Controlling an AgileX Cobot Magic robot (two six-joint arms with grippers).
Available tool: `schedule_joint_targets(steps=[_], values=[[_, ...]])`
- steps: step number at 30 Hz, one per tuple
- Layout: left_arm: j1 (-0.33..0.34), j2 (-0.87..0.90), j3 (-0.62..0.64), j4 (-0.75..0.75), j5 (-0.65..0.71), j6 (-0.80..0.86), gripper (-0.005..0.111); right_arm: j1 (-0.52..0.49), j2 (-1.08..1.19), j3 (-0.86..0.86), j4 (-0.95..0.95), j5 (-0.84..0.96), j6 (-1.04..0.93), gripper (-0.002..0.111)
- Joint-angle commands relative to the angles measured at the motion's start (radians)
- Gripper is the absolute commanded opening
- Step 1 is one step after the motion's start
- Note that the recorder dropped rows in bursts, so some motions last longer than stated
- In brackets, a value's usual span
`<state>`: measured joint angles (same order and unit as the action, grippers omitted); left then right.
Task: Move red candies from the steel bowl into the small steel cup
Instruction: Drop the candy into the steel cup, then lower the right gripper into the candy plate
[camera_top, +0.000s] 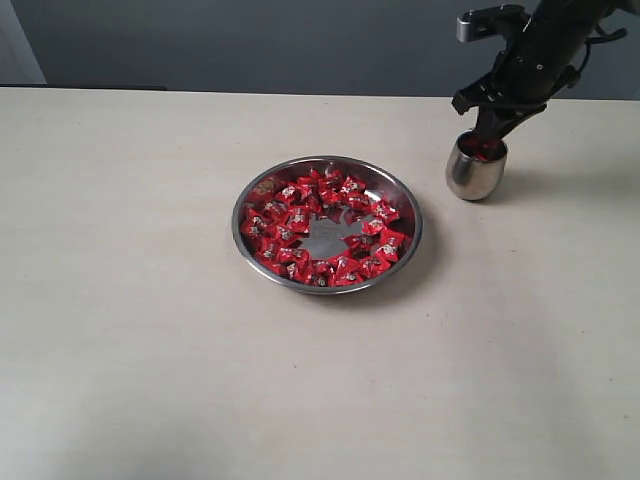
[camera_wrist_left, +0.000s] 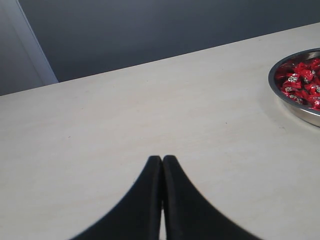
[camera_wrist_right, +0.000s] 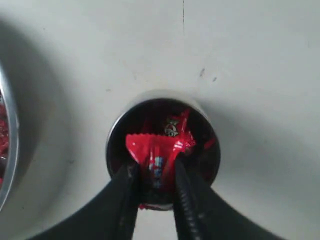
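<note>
One red candy is pinched between the narrow-set jaws of the right gripper, right over the mouth of the small steel cup at the far right, so a release should drop it inside (other red wrappers show there). Dozens of red candies lie ringed in the steel bowl at centre; the left gripper, jaws pressed together and empty, hangs apart, likely keeping clear.

Polished steel bowl, glossy red candies

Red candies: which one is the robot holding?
The candy clamped in the right gripper over the small steel cup; the others lie loose in that cup or the steel bowl.
</note>
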<state>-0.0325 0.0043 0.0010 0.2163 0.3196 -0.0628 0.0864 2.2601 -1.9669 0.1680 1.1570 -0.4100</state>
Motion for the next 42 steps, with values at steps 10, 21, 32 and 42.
schedule_joint_targets(steps=[10, 21, 32, 42], values=[[0.0, -0.004, -0.001, 0.003, -0.007, -0.005, 0.0, -0.006, -0.016, -0.002, 0.074, -0.013, -0.007, 0.033], [0.0, -0.004, -0.001, 0.003, -0.007, -0.005, 0.0, 0.244, 0.021, -0.002, 0.398, 0.028, -0.193, 0.037], [0.0, -0.004, -0.001, 0.003, -0.007, -0.005, 0.0, 0.424, 0.144, -0.002, 0.207, -0.202, -0.066, 0.049], [0.0, -0.004, -0.001, 0.003, -0.007, -0.005, 0.0, 0.424, 0.177, -0.002, 0.196, -0.165, -0.056, 0.011]])
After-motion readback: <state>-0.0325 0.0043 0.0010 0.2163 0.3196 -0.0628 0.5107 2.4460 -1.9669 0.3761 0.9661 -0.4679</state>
